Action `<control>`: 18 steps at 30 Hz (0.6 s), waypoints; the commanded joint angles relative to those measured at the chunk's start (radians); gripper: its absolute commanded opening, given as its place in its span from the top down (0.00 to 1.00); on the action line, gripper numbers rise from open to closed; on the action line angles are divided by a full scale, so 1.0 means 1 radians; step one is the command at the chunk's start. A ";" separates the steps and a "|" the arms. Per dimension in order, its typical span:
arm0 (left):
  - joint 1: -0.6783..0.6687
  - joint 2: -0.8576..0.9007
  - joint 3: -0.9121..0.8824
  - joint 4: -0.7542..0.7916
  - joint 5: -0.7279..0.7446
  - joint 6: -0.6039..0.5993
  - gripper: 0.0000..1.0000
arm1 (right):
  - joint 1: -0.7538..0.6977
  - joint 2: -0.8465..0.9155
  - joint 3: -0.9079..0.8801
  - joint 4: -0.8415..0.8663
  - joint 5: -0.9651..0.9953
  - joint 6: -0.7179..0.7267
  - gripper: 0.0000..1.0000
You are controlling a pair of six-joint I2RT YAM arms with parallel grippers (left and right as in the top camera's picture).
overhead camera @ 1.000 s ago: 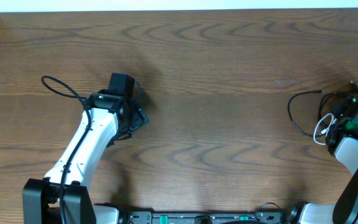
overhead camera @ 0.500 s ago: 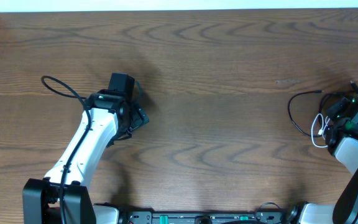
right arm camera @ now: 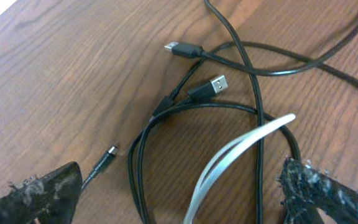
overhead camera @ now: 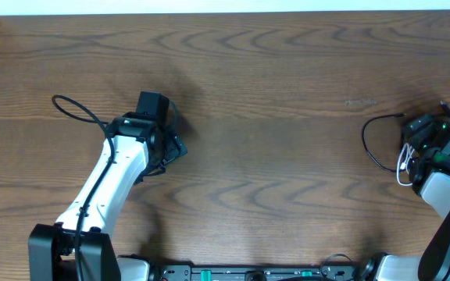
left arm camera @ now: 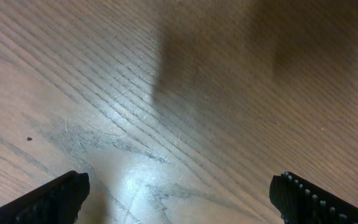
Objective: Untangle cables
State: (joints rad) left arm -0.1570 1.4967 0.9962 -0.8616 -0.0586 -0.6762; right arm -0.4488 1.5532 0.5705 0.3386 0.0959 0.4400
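Observation:
The cables lie in a tangle at the table's right edge. The black cable (right arm camera: pixel 166 112) runs in overlapping loops, with two plug ends (right arm camera: pixel 208 85) and a small plug (right arm camera: pixel 109 152) lying free; from overhead its loop (overhead camera: pixel 366 142) curves left of the right arm. The white cable (right arm camera: pixel 241 152) is folded double across the black loops, seen overhead as a white cable loop (overhead camera: pixel 402 164). My right gripper (right arm camera: pixel 179 202) is open above the tangle, both cords lying between its fingers (right arm camera: pixel 39 193), gripping nothing. Over bare wood at centre-left, my left gripper (left arm camera: pixel 182 199) hangs open and empty.
The left arm (overhead camera: pixel 112 176) reaches from the front edge to the left gripper (overhead camera: pixel 170 139), its own thick black wire (overhead camera: pixel 73 105) looping to the left. The right arm (overhead camera: pixel 448 195) sits at the right edge. A pale wall (overhead camera: pixel 209 5) borders the table's far side.
My right gripper has gone from shut to open, letting go of the white cable, whose loop has shifted slightly. The left arm has not moved.

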 commanded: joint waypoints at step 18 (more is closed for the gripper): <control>0.004 -0.001 0.004 -0.005 -0.013 0.010 0.02 | 0.061 -0.161 0.066 -0.153 -0.315 -0.235 0.01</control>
State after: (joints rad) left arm -0.1570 1.4967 0.9962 -0.8616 -0.0586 -0.6762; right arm -0.3950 1.3960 0.6243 0.1925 -0.1112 0.2420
